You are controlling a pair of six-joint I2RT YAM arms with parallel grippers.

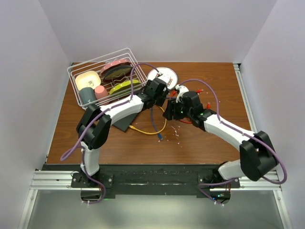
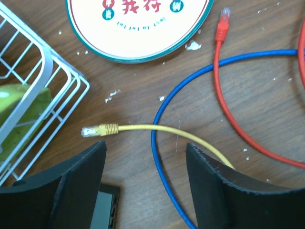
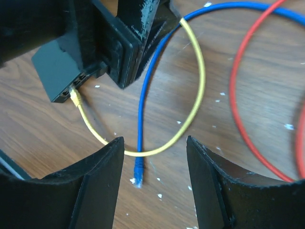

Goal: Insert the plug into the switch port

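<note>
The black switch (image 3: 57, 71) lies flat under my left arm, and its corner shows in the left wrist view (image 2: 102, 210). A yellow cable (image 3: 198, 86) has one plug (image 3: 74, 94) seated in a switch port. Its other plug (image 2: 93, 130) lies free on the table near the rack. My left gripper (image 2: 145, 148) is open and empty, hovering just behind that free plug. My right gripper (image 3: 155, 140) is open and empty above the blue cable's plug (image 3: 138, 174) and the yellow loop. In the top view the two grippers (image 1: 159, 95) (image 1: 170, 110) are close together.
A white wire rack (image 1: 102, 81) with dishes stands at the back left. A round patterned plate (image 2: 138, 28) lies behind the left gripper. A red cable (image 2: 228, 109) with a free plug (image 2: 224, 16) and a blue cable (image 2: 157, 143) loop over the wooden table (image 1: 214, 76).
</note>
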